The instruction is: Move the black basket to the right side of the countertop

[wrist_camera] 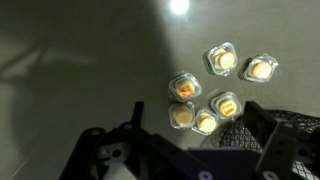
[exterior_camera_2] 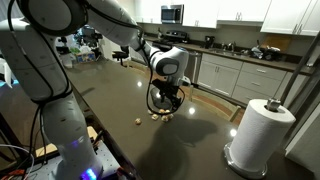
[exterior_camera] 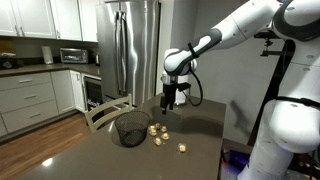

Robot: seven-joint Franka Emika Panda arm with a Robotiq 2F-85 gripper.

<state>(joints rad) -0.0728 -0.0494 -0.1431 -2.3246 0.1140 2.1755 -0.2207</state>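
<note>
The black basket (exterior_camera: 130, 129) (exterior_camera_2: 155, 104) is round wire mesh and stands upright on the dark countertop (exterior_camera: 90, 155). In an exterior view it shows under the arm. In the wrist view only its mesh edge (wrist_camera: 292, 140) shows at the lower right. My gripper (exterior_camera: 167, 103) hangs above the countertop beside the basket, not touching it, and also shows in an exterior view (exterior_camera_2: 166, 93). In the wrist view its fingers (wrist_camera: 185, 145) are spread wide with nothing between them, above a cluster of small yellowish cups (wrist_camera: 205, 110).
Several small yellowish cups (exterior_camera: 156, 130) lie next to the basket, with one apart from them (exterior_camera: 183, 147). A paper towel roll (exterior_camera_2: 262, 132) stands on the countertop. A chair back (exterior_camera: 105, 112) sits at the countertop's far edge. A steel fridge (exterior_camera: 132, 50) stands behind.
</note>
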